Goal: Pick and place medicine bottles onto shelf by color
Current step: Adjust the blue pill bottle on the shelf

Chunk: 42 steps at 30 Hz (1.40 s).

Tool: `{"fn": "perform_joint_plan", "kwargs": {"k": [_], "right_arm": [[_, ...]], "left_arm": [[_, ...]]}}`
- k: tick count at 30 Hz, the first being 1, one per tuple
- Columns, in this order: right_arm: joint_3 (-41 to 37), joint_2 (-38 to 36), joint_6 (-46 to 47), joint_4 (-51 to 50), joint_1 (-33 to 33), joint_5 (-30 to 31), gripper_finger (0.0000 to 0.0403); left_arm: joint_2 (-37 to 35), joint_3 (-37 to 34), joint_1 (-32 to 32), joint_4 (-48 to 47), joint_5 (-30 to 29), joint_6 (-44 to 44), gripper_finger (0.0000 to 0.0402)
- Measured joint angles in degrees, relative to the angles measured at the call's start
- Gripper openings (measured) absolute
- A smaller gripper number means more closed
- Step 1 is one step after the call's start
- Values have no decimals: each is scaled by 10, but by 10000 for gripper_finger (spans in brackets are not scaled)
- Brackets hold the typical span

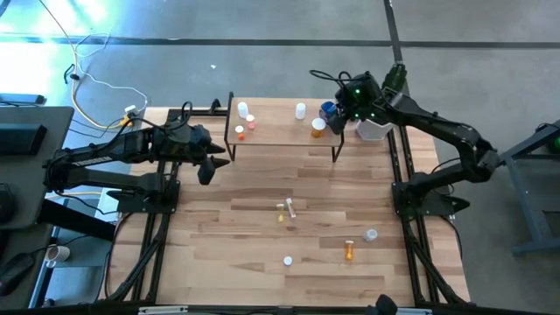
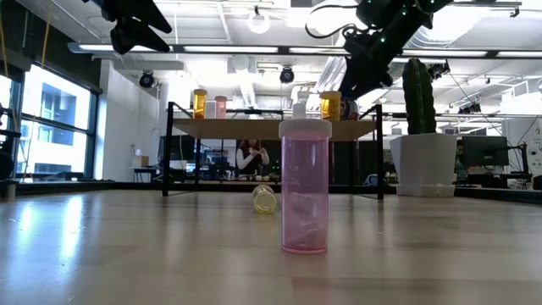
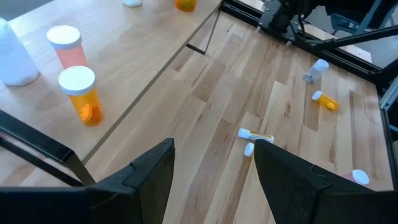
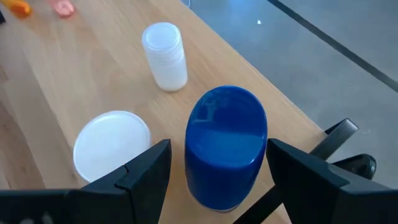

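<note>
Blue and squat, the jar [image 4: 225, 144] stands on the right end of the shelf [image 1: 284, 136], and we see the right pincer [image 4: 217, 171] spread wide with a finger on either side of it, not visibly touching. A white bottle [image 4: 165, 56] and a white-capped bottle [image 4: 112, 143] stand near the jar. The left pincer [image 3: 214, 177] hangs open above the surface [image 1: 262, 227] just off the shelf's left end, where an orange bottle [image 3: 81, 93] and a pinkish bottle [image 3: 66, 45] stand. More bottles lie scattered on the surface, including an orange one [image 1: 349, 251].
</note>
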Motion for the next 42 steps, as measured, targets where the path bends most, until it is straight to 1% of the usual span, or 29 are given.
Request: {"fn": "perform_joint_plan", "kwargs": {"k": [2, 4, 7, 11, 14, 19, 24, 27, 30, 40, 42], "right_arm": [[0, 0, -11, -1, -1, -1, 254], [0, 0, -19, -1, -6, -16, 247], [0, 1, -22, 0, -15, -41, 222], [0, 2, -35, 0, -28, -49, 182], [0, 2, -47, 0, -34, -51, 167], [0, 2, -101, 2, -46, -57, 176], [0, 2, -147, 4, -64, -112, 181], [0, 2, -150, 4, -71, -126, 178], [0, 2, -160, 4, -77, -154, 177], [1, 2, -204, 3, -79, -168, 177], [13, 3, -205, -12, -80, -167, 177]], "left_arm": [[0, 0, 0, 0, -9, 0, 211], [0, 0, 0, 0, -16, -1, 211], [0, 0, 0, 0, -22, -5, 211], [0, 0, 0, 0, -22, -9, 211], [0, 0, 0, 0, -22, -9, 211], [0, 0, 0, 0, -22, -9, 211], [0, 0, 0, 0, -24, -26, 211], [0, 0, 0, 0, -26, -31, 211], [0, 0, 0, 0, -26, -31, 211], [0, 0, 0, 0, -26, -50, 211], [0, 0, 0, 0, -26, -51, 211]]}}
